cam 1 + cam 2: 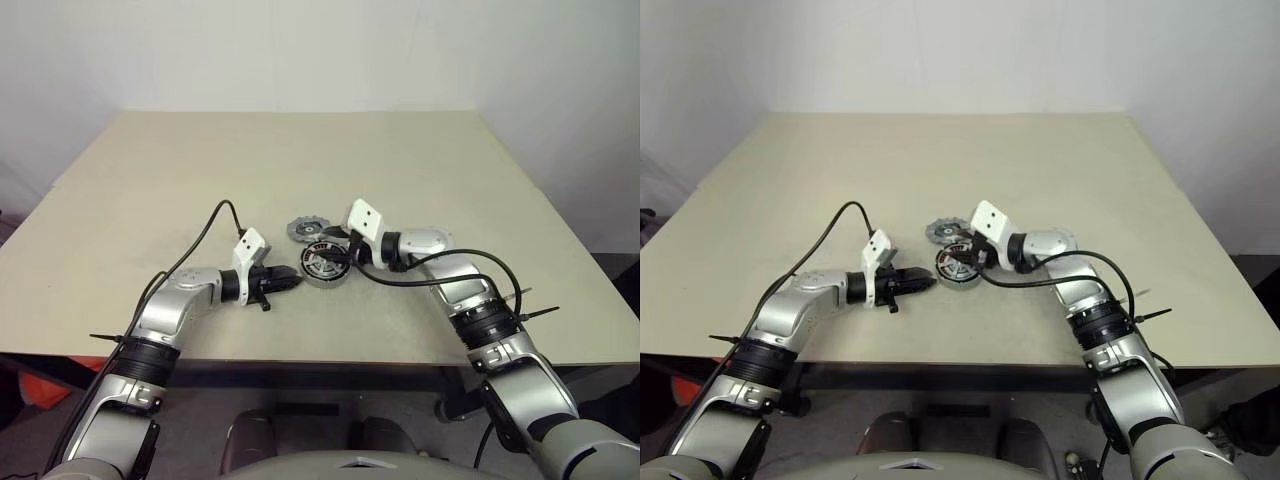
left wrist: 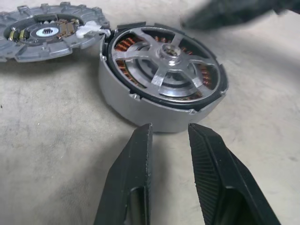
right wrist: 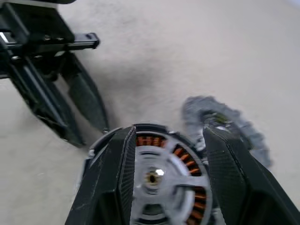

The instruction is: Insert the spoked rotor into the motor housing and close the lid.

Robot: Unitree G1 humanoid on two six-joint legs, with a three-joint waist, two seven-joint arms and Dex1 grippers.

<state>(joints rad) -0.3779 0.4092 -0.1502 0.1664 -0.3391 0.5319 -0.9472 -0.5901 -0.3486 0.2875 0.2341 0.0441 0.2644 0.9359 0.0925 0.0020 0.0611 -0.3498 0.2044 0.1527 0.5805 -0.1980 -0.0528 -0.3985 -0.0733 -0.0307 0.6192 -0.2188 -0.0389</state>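
Head views, housing: we see the motor housing (image 1: 325,264) on the tan table (image 1: 300,160), near the front edge, with the spoked rotor (image 1: 958,263) sitting in it.
Head views, lid: the lid (image 1: 305,230) lies flat just behind the housing, a little to its left, almost touching it.
Head views, left claw: our left gripper (image 1: 289,281) sits low just left of the housing, pointing at its side.
Head views, right claw: our right gripper (image 1: 973,257) reaches over the housing from the right.
Left wrist view, housing: the rotor (image 2: 169,63) lies level inside the housing (image 2: 140,105), copper windings showing between its spokes; the lid (image 2: 49,32) is just left of the housing.
Left wrist view, claw: our left fingers (image 2: 133,176) stand slightly apart, tips just short of the housing wall, gripping nothing.
Right wrist view, claw: our right fingers (image 3: 117,173) stand apart above the rotor (image 3: 159,180), one over each side of the housing; we cannot tell whether they touch it.
Right wrist view, surroundings: the left gripper (image 3: 82,124) sits beyond the housing and the lid (image 3: 225,126) beside it.
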